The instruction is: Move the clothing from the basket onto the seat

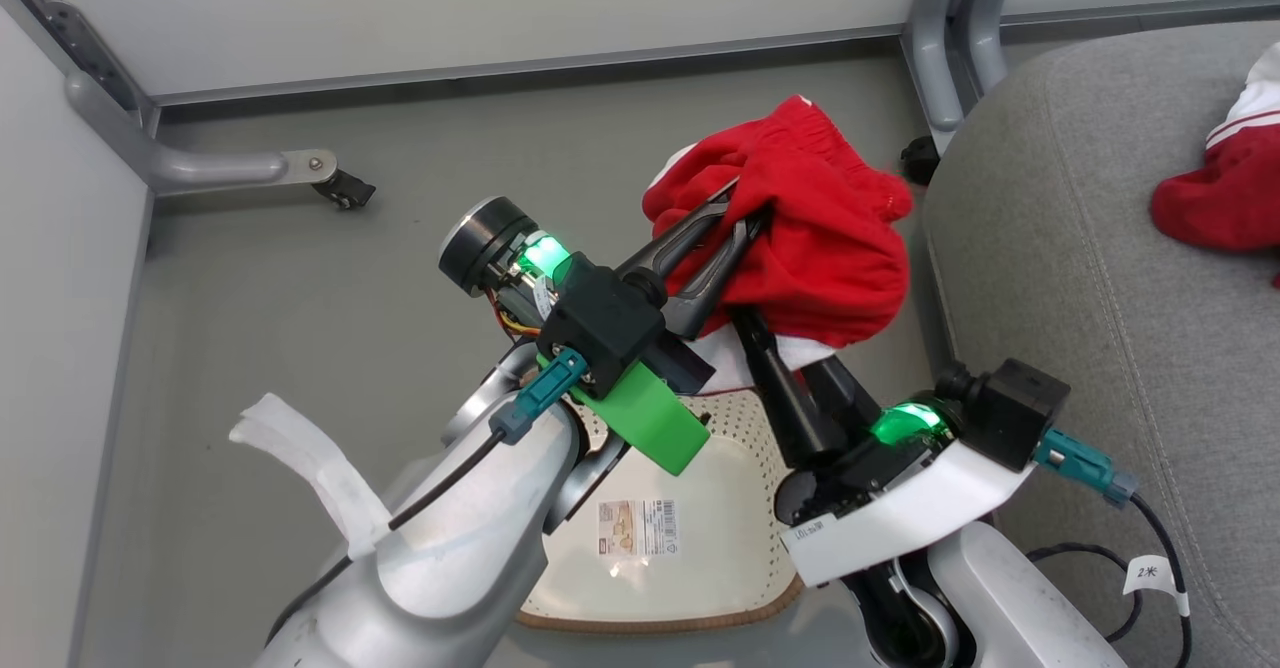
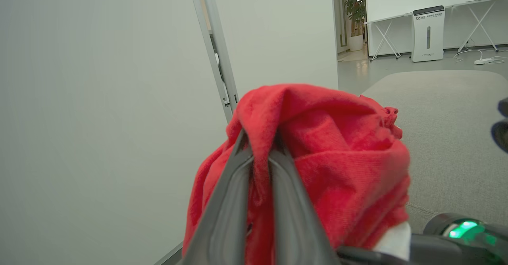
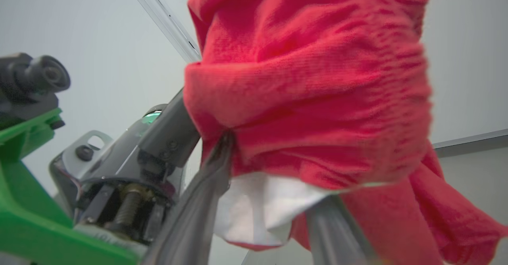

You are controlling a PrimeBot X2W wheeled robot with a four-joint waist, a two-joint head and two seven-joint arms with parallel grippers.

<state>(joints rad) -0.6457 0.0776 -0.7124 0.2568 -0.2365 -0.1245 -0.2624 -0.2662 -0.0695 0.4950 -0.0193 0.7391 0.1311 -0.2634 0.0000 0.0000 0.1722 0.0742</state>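
Note:
A red piece of clothing (image 1: 820, 238) with white trim hangs bunched in the air above the floor, left of the grey seat (image 1: 1100, 278). My left gripper (image 1: 745, 213) is shut on a fold of it, the cloth pinched between its dark fingers (image 2: 260, 138). From below, my right gripper (image 1: 790, 343) reaches up into the hanging cloth (image 3: 309, 78). Its fingers (image 3: 198, 209) stand apart with white and red fabric between them, tips hidden. A second red and white garment (image 1: 1225, 198) lies on the seat. The cream basket (image 1: 700, 538) sits on the floor under my arms.
Grey metal frame legs with casters (image 1: 250, 163) (image 1: 940, 78) stand along the white wall panels behind. A black cable (image 1: 1160, 548) trails over the seat's near corner. The left wrist view shows a white appliance (image 2: 428, 33) and folding tables far beyond the seat (image 2: 444, 118).

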